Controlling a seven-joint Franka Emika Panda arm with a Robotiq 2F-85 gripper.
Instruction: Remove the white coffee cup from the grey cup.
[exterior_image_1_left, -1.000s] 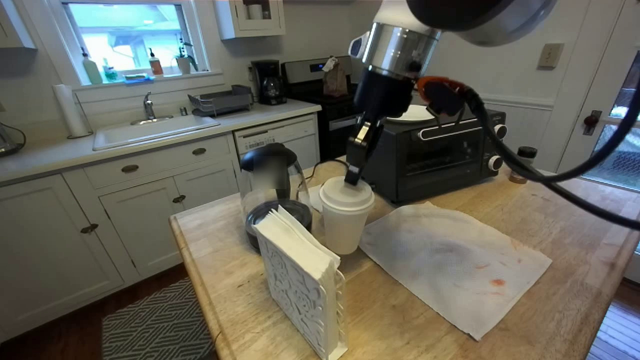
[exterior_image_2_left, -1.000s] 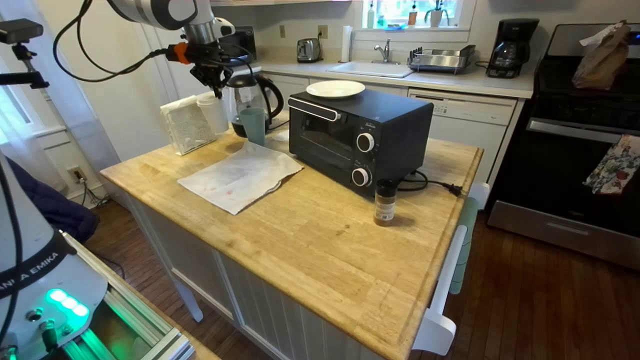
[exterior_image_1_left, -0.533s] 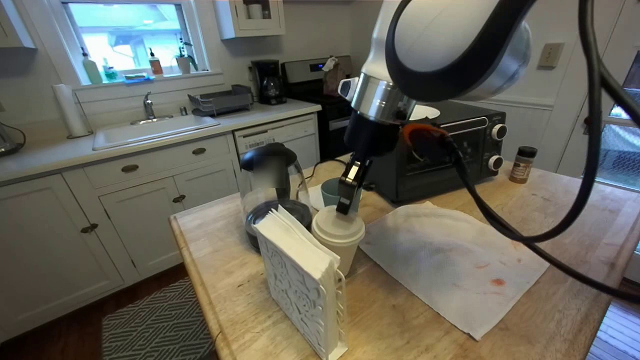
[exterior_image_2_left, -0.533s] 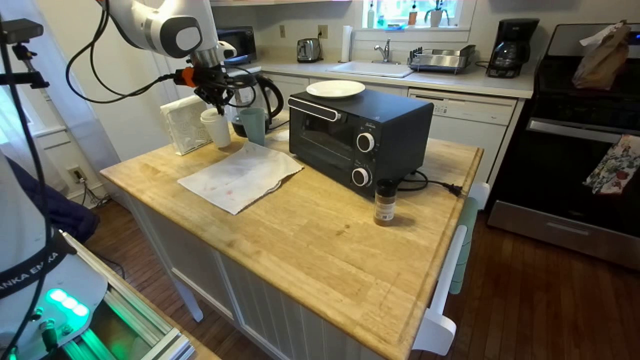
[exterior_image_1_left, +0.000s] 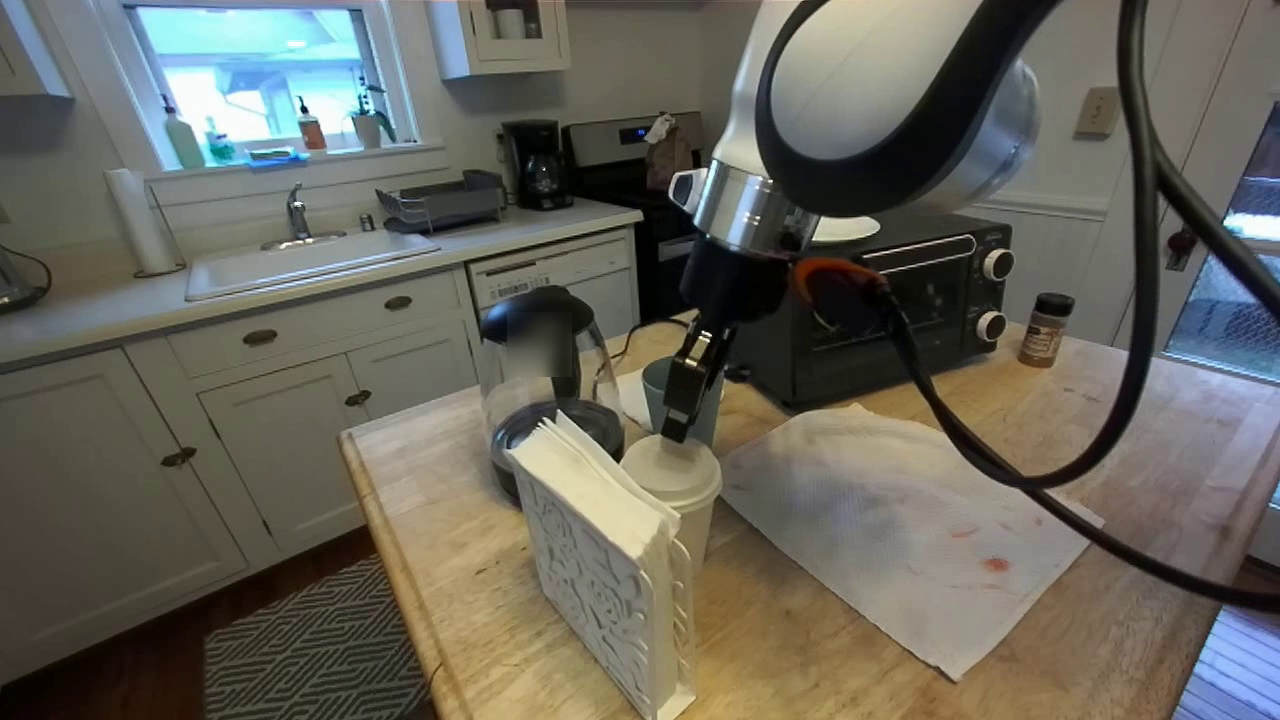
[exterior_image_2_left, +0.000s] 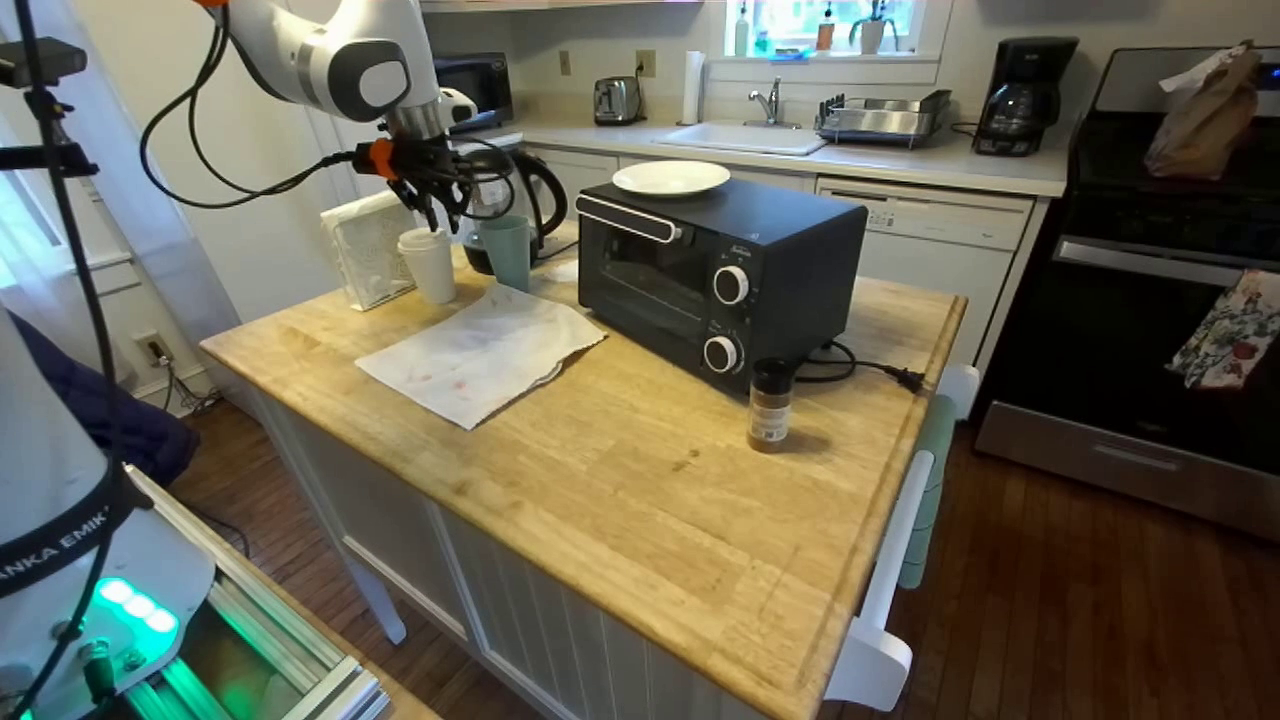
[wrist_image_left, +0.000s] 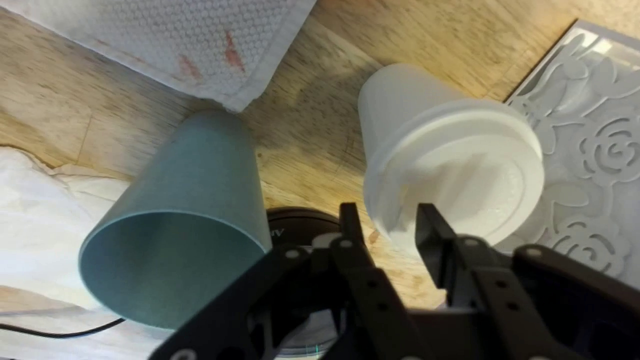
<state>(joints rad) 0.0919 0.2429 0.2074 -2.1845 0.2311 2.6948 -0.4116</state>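
In the wrist view, the white coffee cup (wrist_image_left: 445, 155) stands upright right of center, apart from the grey cup (wrist_image_left: 192, 185) at lower left. The gripper (wrist_image_left: 389, 212) has its fingers apart, gripping nothing. Lifting straight up before swinging sideways should best avoid tipping either.
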